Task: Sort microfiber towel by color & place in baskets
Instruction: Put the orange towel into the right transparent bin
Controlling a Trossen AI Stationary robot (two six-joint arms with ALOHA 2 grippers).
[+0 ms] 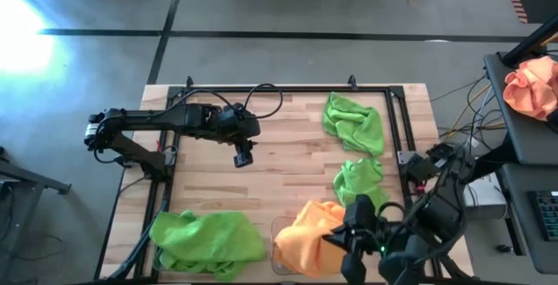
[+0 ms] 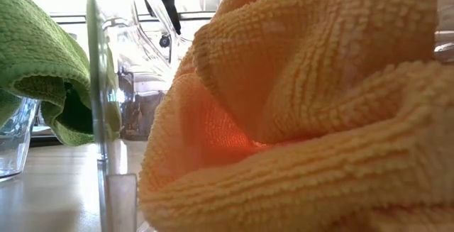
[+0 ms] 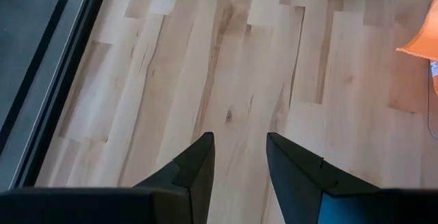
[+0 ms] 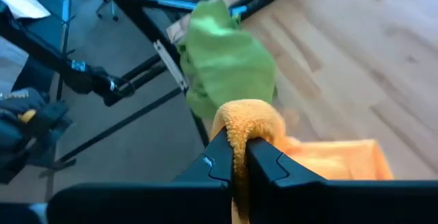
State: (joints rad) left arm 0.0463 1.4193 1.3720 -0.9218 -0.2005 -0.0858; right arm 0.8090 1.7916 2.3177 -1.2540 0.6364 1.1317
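My right gripper (image 1: 347, 233) (image 4: 238, 145) is at the table's near edge, shut on an orange microfiber towel (image 1: 307, 237) (image 2: 305, 111) that is bunched over a clear basket (image 1: 277, 231). The clear wall (image 2: 106, 118) of a basket stands beside the towel. Green towels (image 1: 207, 237) (image 2: 39, 62) are heaped at the near left. Two more green towels (image 1: 353, 121) (image 1: 359, 179) lie crumpled on the wood at the right. My left gripper (image 1: 242, 156) (image 3: 239, 145) hangs open over bare wood at the far left, with nothing between its fingers. My right gripper pinches a bunched fold of the orange towel (image 4: 241, 118) between its two fingers; the fold humps up past the fingertips. The rest of the towel (image 4: 335, 159) spreads out below and beyond the fingers. Its lower part (image 2: 284, 189) rests low at the basket.
A black metal frame (image 1: 261, 89) rims the wooden table. A peach cloth bundle (image 1: 532, 84) lies on a side stand beyond the right edge, with cables and boxes (image 1: 436, 159) beside it. Bare wood (image 1: 279, 172) lies across the table's middle.
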